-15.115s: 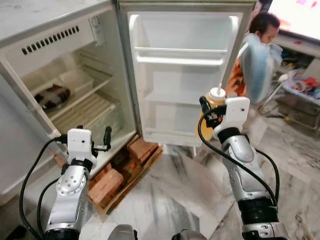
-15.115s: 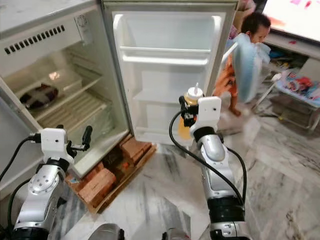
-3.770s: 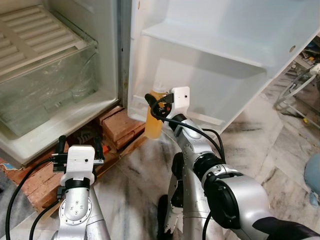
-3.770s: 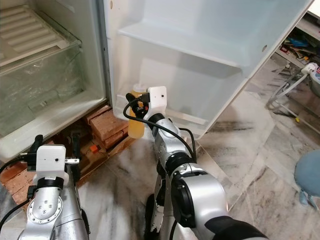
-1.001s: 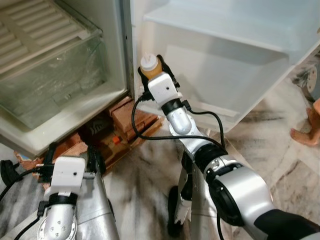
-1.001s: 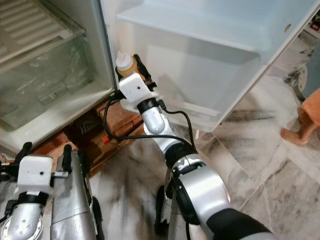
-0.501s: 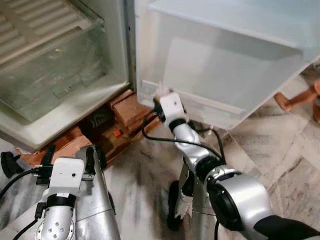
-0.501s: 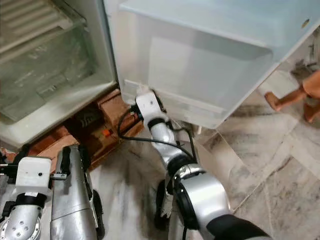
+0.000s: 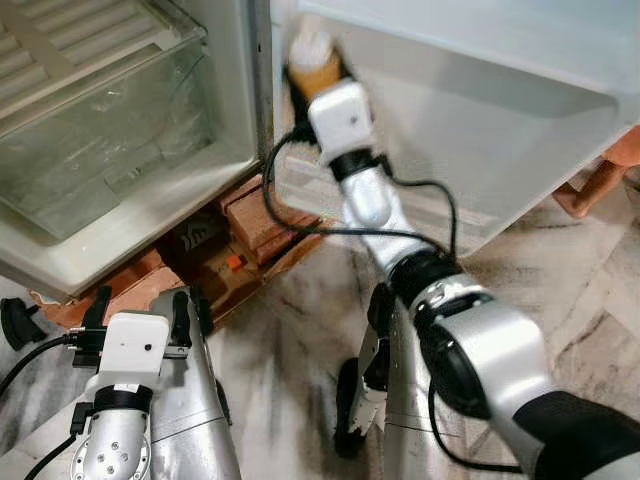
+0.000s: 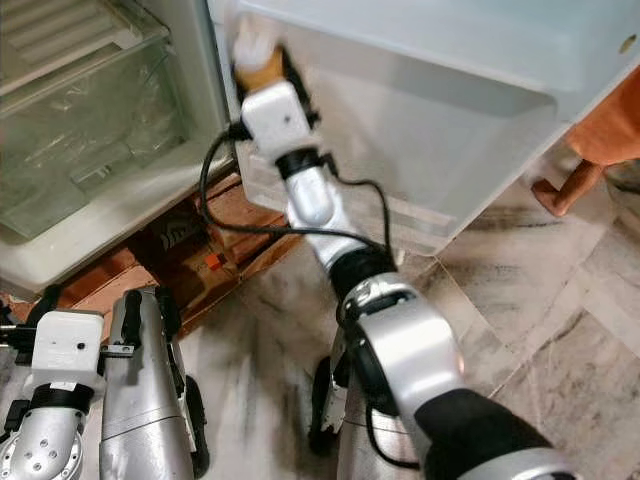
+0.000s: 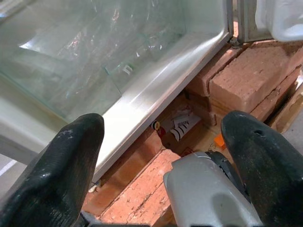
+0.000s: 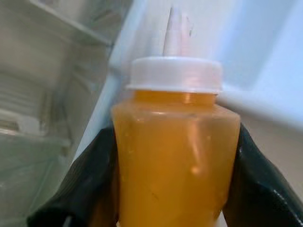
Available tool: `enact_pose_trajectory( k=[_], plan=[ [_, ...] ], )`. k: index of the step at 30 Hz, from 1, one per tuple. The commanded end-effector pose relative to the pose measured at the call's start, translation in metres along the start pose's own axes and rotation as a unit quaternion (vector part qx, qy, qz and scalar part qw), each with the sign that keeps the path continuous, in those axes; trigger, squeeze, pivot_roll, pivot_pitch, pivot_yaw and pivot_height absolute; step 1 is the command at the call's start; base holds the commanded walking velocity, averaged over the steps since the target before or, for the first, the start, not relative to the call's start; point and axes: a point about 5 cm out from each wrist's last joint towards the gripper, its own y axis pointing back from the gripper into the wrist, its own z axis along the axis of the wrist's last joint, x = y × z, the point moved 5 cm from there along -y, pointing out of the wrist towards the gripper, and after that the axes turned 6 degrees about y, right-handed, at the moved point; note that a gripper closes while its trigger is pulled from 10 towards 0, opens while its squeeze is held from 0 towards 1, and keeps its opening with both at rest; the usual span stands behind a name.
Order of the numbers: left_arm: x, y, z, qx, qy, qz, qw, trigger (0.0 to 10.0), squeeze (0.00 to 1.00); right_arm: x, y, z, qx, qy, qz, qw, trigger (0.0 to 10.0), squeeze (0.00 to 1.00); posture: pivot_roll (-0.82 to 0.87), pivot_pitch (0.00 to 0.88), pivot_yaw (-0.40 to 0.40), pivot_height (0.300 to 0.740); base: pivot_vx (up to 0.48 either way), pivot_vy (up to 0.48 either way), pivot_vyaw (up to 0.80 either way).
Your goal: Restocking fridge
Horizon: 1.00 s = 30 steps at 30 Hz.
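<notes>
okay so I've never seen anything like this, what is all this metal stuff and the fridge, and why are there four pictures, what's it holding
It is a humanoid robot restocking a fridge. Two pictures come from its head camera, looking down at its own silver arms. The other two come from cameras on its wrists. The right gripper is shut on an orange sauce bottle with a white nozzle cap, raised beside the open fridge door. The left gripper hangs low, open and holding nothing. The fridge stands on bricks, and inside it is a clear crisper drawer.
</notes>
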Motion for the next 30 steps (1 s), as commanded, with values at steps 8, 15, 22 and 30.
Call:
enact_pose_trajectory(
  k=[8,15,22,30],
  plan=[
    [0.002,0.006,-0.001,0.009,-0.003,0.0,1.0,10.0,0.0,0.013,0.025,-0.035,0.071,0.056,0.051,0.995,10.0,0.0,0.43,0.299,-0.101,0.421,0.0,0.0,0.0],
    [0.002,0.008,0.0,0.01,-0.004,-0.001,1.0,10.0,0.0,0.023,0.059,-0.075,0.181,0.055,0.076,0.979,10.0,0.0,0.44,0.308,-0.103,0.421,0.0,0.0,0.0],
    [0.0,0.007,-0.002,0.012,-0.003,-0.004,1.0,10.0,0.0,0.031,0.083,-0.101,0.29,-0.047,0.049,0.955,10.0,0.0,0.43,0.309,-0.106,0.421,0.0,0.0,0.0],
    [-0.001,0.005,-0.002,0.012,-0.002,-0.005,1.0,10.0,0.0,0.053,0.097,-0.106,0.333,-0.107,0.07,0.934,10.0,0.0,0.42,0.304,-0.108,0.421,0.0,0.0,0.0]
  ],
)
